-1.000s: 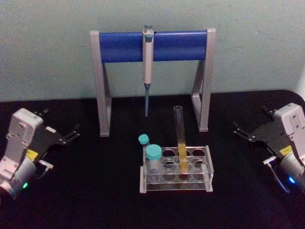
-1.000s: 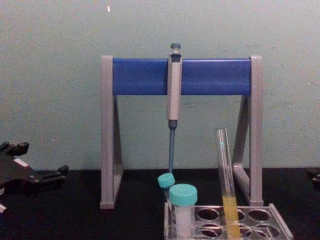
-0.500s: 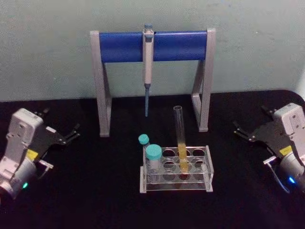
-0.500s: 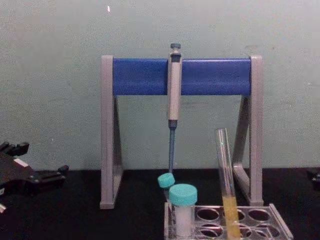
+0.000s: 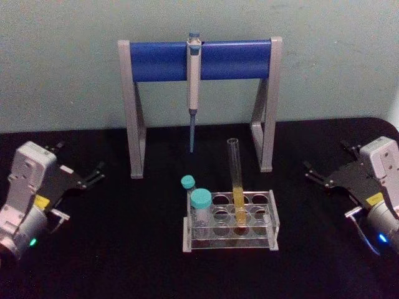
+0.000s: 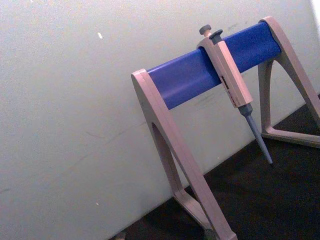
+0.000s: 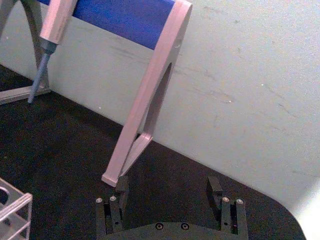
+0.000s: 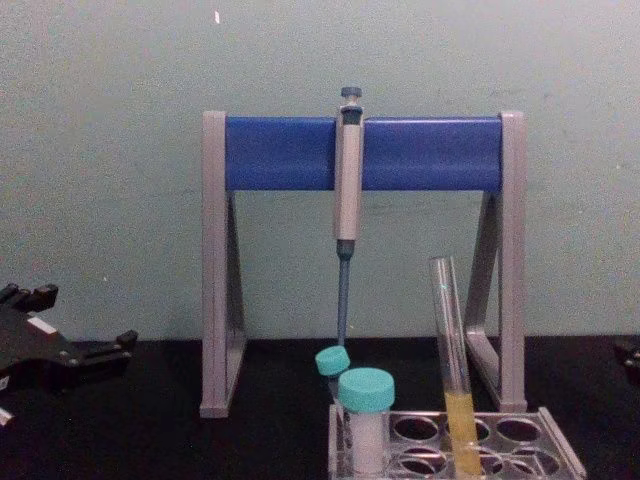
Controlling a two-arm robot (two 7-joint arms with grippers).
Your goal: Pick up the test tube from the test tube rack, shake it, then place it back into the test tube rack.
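Hardly anything has moved since a second ago: the right end effector (image 5: 328, 161) has slid a hair toward its own side, and the rest looks the same.

From the head camera, the test tube (image 5: 235, 180) stands in the test tube rack (image 5: 230, 242) mid-desk, leaning slightly, with yellow liquid in its lower part. Two teal-capped vials (image 5: 201, 208) sit at the rack's left end. Behind is the grey stand (image 5: 162, 60) with a pipette (image 5: 194, 81) hanging off its blue bar. The left end effector (image 5: 78, 159) hovers over the black desk (image 5: 124, 249) far out on the left, fingers spread, gripping nothing. The right one mirrors it on the right, well apart from the rack.

The left wrist camera sees the stand (image 6: 200, 75) and pipette (image 6: 230, 75) against the wall.

The right wrist camera shows that end effector (image 7: 167, 186) with its fingers (image 7: 214, 186) wide apart and empty (the stand's leg (image 7: 155, 95) is beyond them, and a rack corner (image 7: 12, 205) is at the edge).

From the chest camera, the tube (image 8: 450, 340) is upright-ish in the rack (image 8: 560, 450), and the left end effector (image 8: 75, 320) is low at the left edge, open.
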